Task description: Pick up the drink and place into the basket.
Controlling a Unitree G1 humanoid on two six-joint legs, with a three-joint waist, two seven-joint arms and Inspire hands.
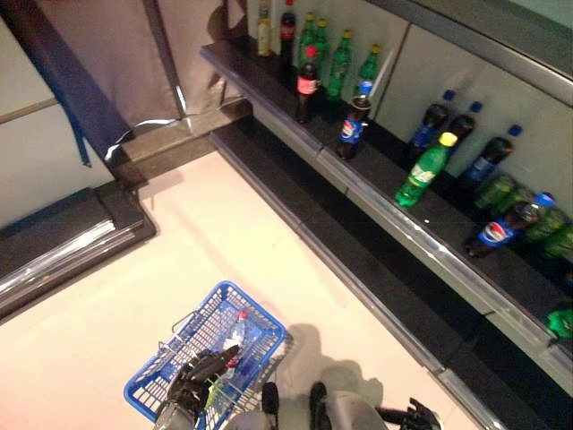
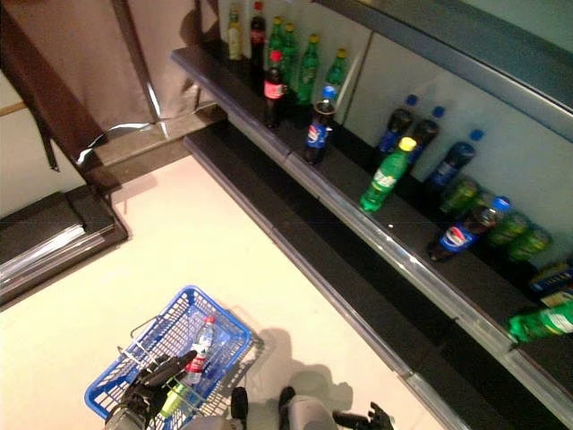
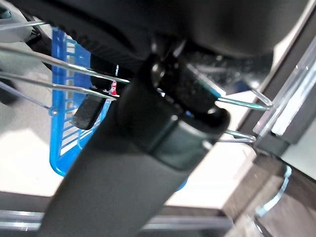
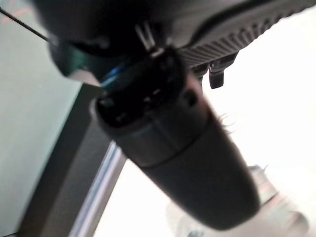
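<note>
My left hand point(image 1: 191, 383) is shut on the thin wire handles point(image 3: 59, 74) of the blue basket point(image 1: 154, 381), which hangs low at the left in front of me. A clear bottle with a red cap point(image 1: 235, 335) lies inside the basket. My right hand point(image 1: 417, 416) is low at the bottom right, empty, with its fingers relaxed. Drinks stand on a long dark shelf point(image 1: 421, 235) to the right: a dark cola bottle with a blue label point(image 1: 352, 128), a green bottle with a yellow cap point(image 1: 424, 170) and another cola bottle point(image 1: 500, 228) standing near the front edge.
More green and dark bottles point(image 1: 324, 54) stand at the shelf's far end against the wall. A lower dark step point(image 1: 358, 269) runs under the shelf. A dark ledge with a metal edge point(image 1: 63, 255) lies to the left. Pale floor point(image 1: 233, 233) lies between them.
</note>
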